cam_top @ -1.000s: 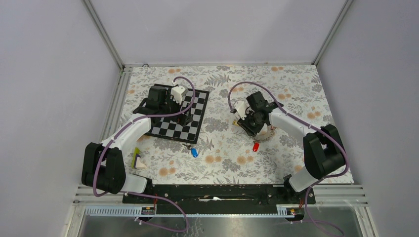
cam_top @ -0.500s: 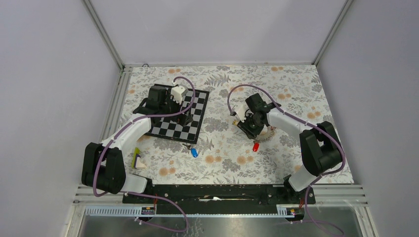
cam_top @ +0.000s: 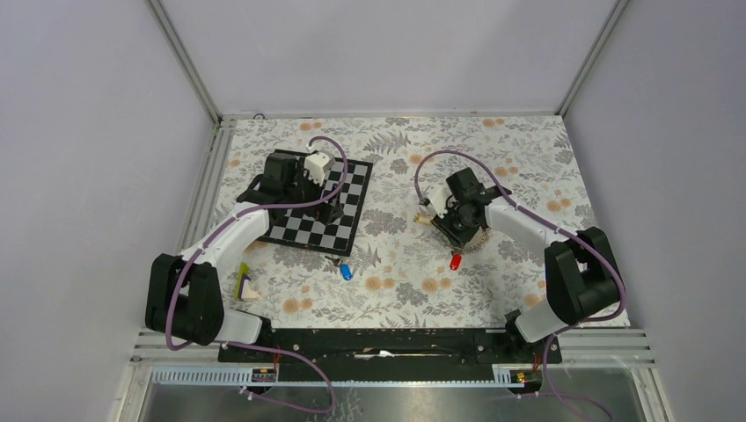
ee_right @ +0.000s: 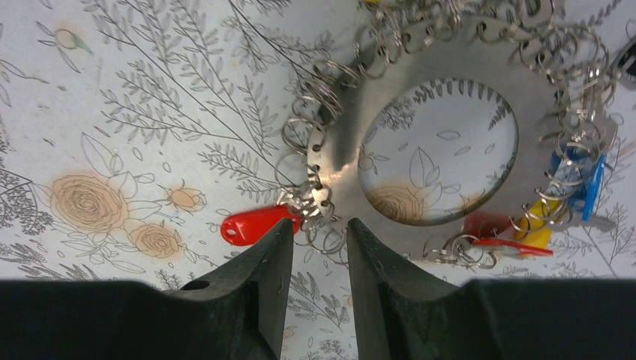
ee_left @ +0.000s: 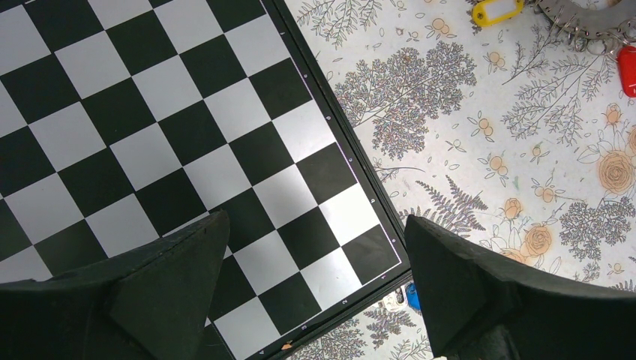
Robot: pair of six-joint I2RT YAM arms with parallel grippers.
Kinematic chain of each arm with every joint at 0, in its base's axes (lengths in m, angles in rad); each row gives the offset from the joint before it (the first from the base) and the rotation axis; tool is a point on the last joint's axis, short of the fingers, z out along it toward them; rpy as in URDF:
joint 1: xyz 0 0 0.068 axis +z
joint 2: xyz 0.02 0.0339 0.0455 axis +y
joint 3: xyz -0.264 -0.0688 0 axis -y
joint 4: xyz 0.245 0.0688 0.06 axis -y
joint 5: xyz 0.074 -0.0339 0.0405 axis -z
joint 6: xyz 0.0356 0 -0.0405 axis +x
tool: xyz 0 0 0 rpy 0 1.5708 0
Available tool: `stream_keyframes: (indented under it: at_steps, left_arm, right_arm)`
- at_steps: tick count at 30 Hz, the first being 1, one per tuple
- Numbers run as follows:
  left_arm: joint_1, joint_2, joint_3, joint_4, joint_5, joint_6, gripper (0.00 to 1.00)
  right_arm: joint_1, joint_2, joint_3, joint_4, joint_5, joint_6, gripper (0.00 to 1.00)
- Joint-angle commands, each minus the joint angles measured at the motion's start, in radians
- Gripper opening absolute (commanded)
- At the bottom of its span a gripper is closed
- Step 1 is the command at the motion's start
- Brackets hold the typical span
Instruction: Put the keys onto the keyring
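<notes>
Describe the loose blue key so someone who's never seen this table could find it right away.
On the floral tablecloth, find the black-and-white chessboard on the left side. Just off its corner nearest the robot's base lies the blue key, alone on the cloth. Unlike the red key, it lies well away from the keyring.

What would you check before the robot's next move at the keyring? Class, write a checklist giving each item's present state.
1. Right gripper at the rim of the keyring, beside the red key: ok.
2. Right gripper's hold on a small split ring: not yet.
3. Red key threaded on: cannot tell.
4. Left gripper open and empty above the chessboard: ok.
5. Blue key on the keyring: not ok, it lies loose near the chessboard.
</notes>
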Motion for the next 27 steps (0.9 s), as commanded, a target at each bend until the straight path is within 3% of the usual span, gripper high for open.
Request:
stream_keyframes:
  at_steps: [1,18,27]
  left_arm:
    - [0.003,-0.025,-0.006,0.043,0.028,0.018,0.98]
    - [0.003,-0.028,-0.009,0.042,0.028,0.023,0.98]
    - [0.003,-0.031,-0.010,0.043,0.030,0.026,0.98]
  right_arm:
    - [-0.045,-0.034,-0.017,-0.015,0.009,0.038,0.39]
    - [-0.068,0.039,-0.005,-0.022,-0.067,0.063,0.40]
    - [-0.081,0.078,0.013,-0.023,-0.063,0.064,0.30]
